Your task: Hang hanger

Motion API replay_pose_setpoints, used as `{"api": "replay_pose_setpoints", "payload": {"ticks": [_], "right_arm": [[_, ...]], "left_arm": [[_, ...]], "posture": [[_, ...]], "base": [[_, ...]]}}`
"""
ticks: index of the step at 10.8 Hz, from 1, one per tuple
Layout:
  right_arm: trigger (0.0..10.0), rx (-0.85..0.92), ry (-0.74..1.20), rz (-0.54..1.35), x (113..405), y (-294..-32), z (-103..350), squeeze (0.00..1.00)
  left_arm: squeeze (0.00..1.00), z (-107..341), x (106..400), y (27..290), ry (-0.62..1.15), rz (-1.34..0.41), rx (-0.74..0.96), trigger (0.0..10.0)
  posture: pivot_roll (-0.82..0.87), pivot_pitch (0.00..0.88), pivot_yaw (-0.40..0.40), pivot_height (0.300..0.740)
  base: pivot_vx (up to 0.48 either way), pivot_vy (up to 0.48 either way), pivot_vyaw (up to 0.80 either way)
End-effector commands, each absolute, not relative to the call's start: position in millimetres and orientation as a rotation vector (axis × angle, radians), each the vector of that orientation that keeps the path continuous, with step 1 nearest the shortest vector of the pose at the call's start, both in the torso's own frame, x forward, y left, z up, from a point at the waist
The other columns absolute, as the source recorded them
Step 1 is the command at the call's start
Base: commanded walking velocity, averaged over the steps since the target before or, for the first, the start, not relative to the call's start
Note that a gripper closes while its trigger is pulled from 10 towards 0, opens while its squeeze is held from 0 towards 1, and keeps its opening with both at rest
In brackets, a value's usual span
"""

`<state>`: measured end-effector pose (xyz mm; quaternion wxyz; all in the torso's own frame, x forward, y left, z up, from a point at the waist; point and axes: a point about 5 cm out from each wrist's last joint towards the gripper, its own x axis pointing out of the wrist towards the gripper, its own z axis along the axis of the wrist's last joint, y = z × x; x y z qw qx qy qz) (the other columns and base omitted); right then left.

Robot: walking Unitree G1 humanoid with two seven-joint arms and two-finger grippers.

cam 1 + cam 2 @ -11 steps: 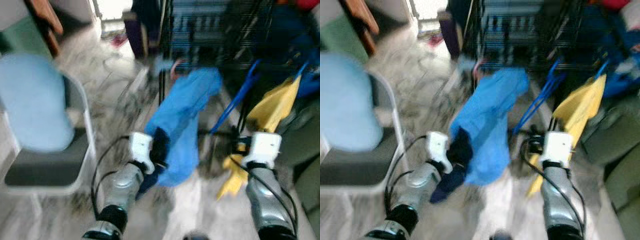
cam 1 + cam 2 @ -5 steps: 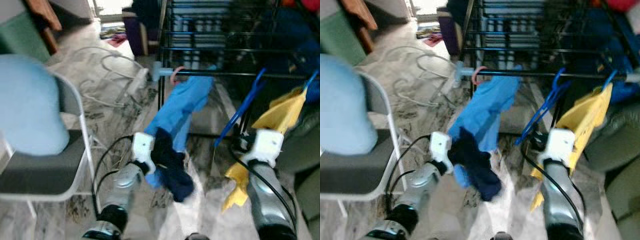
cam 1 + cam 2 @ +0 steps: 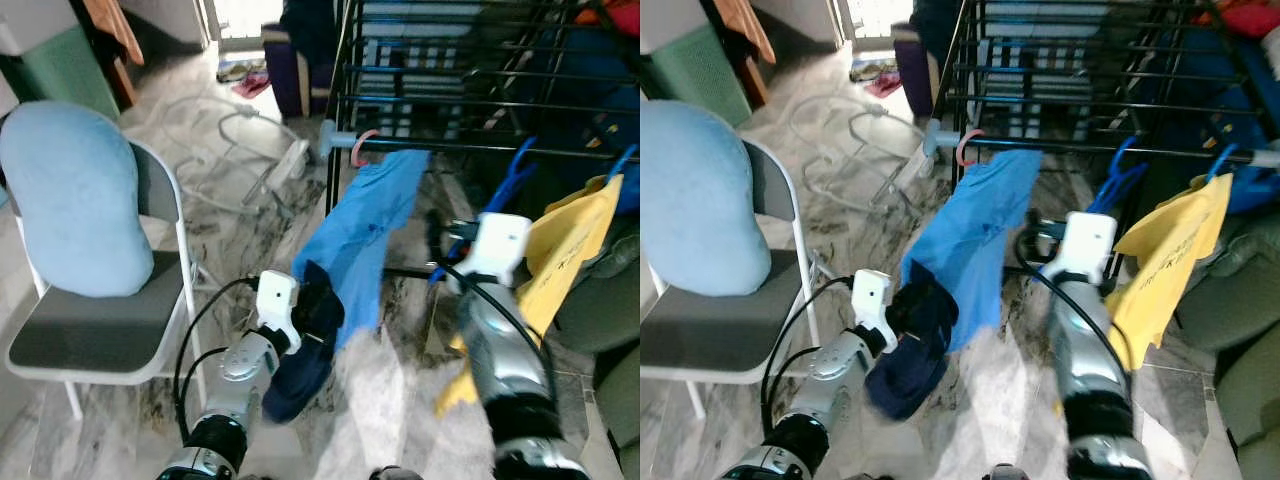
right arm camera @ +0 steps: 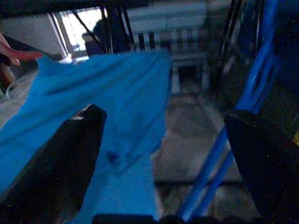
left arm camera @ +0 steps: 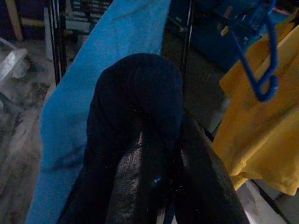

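Note:
A blue shirt (image 3: pixel 355 235) hangs from a pink hanger (image 3: pixel 362 148) on the black drying rack's rail (image 3: pixel 480 150). My left gripper (image 3: pixel 318 312) is low in front of that shirt, shut on a dark navy cloth (image 5: pixel 140 107) that drapes over its fingers. My right gripper (image 4: pixel 163 154) is open, raised between the blue shirt and a blue hanger (image 3: pixel 510 180). That blue hanger (image 4: pixel 252 112) runs close past one finger (image 4: pixel 261 158), and nothing lies between the fingers. A yellow shirt (image 3: pixel 575 250) hangs on the right of the rail.
A folding chair (image 3: pixel 90 335) with a light blue cushion (image 3: pixel 70 200) stands at the left. White cables (image 3: pixel 230 130) lie on the marble floor. A green cabinet (image 3: pixel 60 75) is at the far left. Dark green upholstery (image 3: pixel 600 330) sits at the right.
My right arm has swung left, away from the yellow shirt and toward the blue shirt. The left gripper still holds the navy cloth. The view has steadied and shifted.

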<state>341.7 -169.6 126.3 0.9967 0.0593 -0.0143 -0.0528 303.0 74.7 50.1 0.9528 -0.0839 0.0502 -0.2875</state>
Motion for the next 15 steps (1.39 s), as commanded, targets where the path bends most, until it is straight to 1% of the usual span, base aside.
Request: {"api": "replay_pose_setpoints", "payload": {"ticks": [1, 2, 5, 7, 9, 10, 12, 14, 15], "right_arm": [[10.0, 0.154, -0.008, -0.131, 346, -171, 129, 0.00], [10.0, 0.148, 0.008, -0.143, 350, -172, 131, 0.00], [10.0, 0.165, 0.088, -0.211, 360, -188, 126, 0.00], [10.0, 0.110, 0.070, -0.239, 358, -200, 130, 0.00], [10.0, 0.110, 0.106, -0.321, 348, -221, 120, 0.00], [10.0, 0.096, 0.100, -0.316, 344, -225, 120, 0.00], [10.0, -0.054, 0.045, -0.295, 340, -228, 131, 0.00], [10.0, -0.036, 0.070, -0.313, 342, -236, 129, 0.00], [10.0, -0.054, 0.088, -0.282, 349, -238, 133, 0.00]], "left_arm": [[0.00, 57, 307, 76, 0.074, -0.594, -0.153, 10.0], [0.00, 57, 306, 75, 0.077, -0.598, -0.153, 10.0], [0.00, 55, 303, 75, 0.082, -0.606, -0.150, 10.0], [0.00, 52, 301, 78, 0.094, -0.603, -0.143, 10.0], [0.00, 53, 301, 77, 0.101, -0.611, -0.139, 10.0], [0.00, 54, 302, 76, 0.101, -0.615, -0.137, 10.0], [0.00, 54, 304, 76, 0.106, -0.620, -0.131, 10.0], [0.00, 54, 304, 74, 0.110, -0.625, -0.128, 10.0], [0.00, 54, 304, 73, 0.112, -0.628, -0.127, 10.0]], "posture": [[-0.18, 0.131, 0.058, 0.740], [-0.18, 0.131, 0.058, 0.740], [-0.17, 0.157, 0.058, 0.740], [-0.17, 0.166, 0.062, 0.740], [-0.18, 0.166, 0.069, 0.740], [-0.19, 0.167, 0.073, 0.740], [-0.19, 0.163, 0.079, 0.740], [-0.19, 0.159, 0.081, 0.740], [-0.19, 0.156, 0.082, 0.740]], "base": [[0.000, 0.000, 0.00], [0.000, 0.000, 0.00], [0.000, 0.000, 0.00], [0.000, 0.000, 0.00], [0.000, 0.000, 0.00], [0.000, 0.000, 0.00], [0.000, 0.000, 0.00], [0.000, 0.000, 0.00], [0.000, 0.000, 0.00]]}}
